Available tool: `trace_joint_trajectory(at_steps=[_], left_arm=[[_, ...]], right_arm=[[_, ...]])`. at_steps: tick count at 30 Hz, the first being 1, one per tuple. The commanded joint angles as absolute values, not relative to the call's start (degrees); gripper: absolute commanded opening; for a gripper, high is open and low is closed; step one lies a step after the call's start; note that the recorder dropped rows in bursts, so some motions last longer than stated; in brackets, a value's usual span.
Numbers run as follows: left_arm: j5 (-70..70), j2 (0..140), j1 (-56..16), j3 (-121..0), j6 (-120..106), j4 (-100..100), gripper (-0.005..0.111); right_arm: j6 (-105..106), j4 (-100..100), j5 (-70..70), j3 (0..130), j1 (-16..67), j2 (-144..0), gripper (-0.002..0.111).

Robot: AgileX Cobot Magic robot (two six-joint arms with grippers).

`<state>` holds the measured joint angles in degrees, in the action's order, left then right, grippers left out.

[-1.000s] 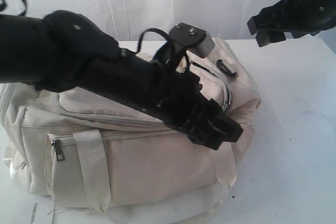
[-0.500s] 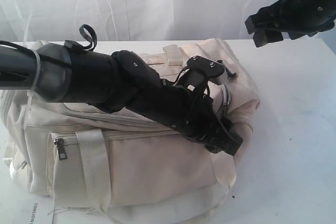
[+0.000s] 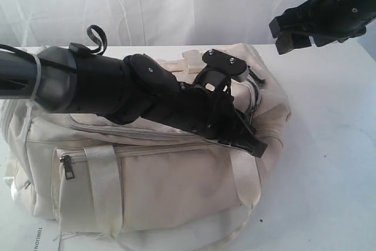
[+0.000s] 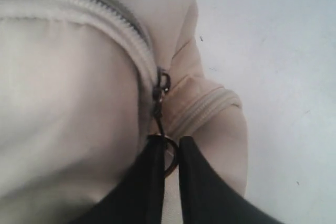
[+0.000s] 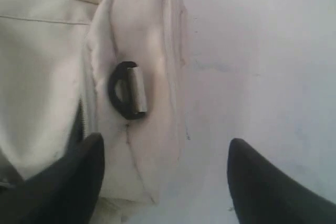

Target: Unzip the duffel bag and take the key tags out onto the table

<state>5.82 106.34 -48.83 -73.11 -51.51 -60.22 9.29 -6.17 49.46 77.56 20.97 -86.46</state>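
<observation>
Exterior view: cream duffel bag [image 3: 147, 198] sits on the white bench [image 3: 329, 145]. The left tool [image 3: 254, 144] reaches the bag's right end, and the right tool [image 3: 288, 32] hangs above. Left wrist view: tool clamped on the dark zip pull [image 4: 159, 95]; the zip is already partly open. Right wrist view: jaws wide apart over a black strap clip [image 5: 126, 97]. No key tags visible, presumably inside.

Large cream-white cloth duffel bag [image 3: 176, 186]: matt woven fabric, soft, creased; flat cream webbing handle [image 3: 103, 186] coarser. Small dark metal zip pull [image 4: 160, 93]: dull sheen. Black D-shaped strap clip [image 5: 114, 95]: smooth, slight gloss. Broad white table [image 3: 329, 145]: smooth, matt. Black left gripper [image 4: 170, 145]: matt finish
</observation>
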Motion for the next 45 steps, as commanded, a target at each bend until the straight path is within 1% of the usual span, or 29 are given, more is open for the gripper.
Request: trace_joint_trajectory(at_steps=[1, 13, 21, 33, 35, 38, 45], left_arm=[[7.4, 103.8, -48.8, -73.5, -51.2, -59.7, 0.0], [12.8, 99.9, -48.8, -73.5, -51.2, -59.0, 0.0], [14.0, 97.6, -48.8, -73.5, -51.1, -58.9, 0.0], [17.0, 96.0, -48.8, -73.5, -51.1, -58.0, 0.0], [17.1, 96.0, -48.8, -73.5, -51.1, -58.0, 0.0], [17.2, 96.0, -48.8, -73.5, -51.1, -58.0, 0.0], [17.6, 96.0, -48.8, -73.5, -51.1, -58.0, 0.0]], right_arm=[[19.1, -17.5, 49.7, 76.6, 20.6, -86.4, 0.062], [20.7, -19.9, 52.9, 76.6, 20.6, -86.9, 0.062], [24.2, -24.9, 55.6, 76.6, 20.6, -90.6, 0.068], [22.2, -25.5, 56.5, 76.6, 20.6, -94.9, 0.067], [21.8, -25.5, 56.5, 76.6, 20.6, -95.5, 0.063], [20.1, -25.9, 56.0, 76.6, 20.6, -96.2, 0.052], [20.1, -26.3, 54.3, 76.6, 20.6, -96.4, 0.014]])
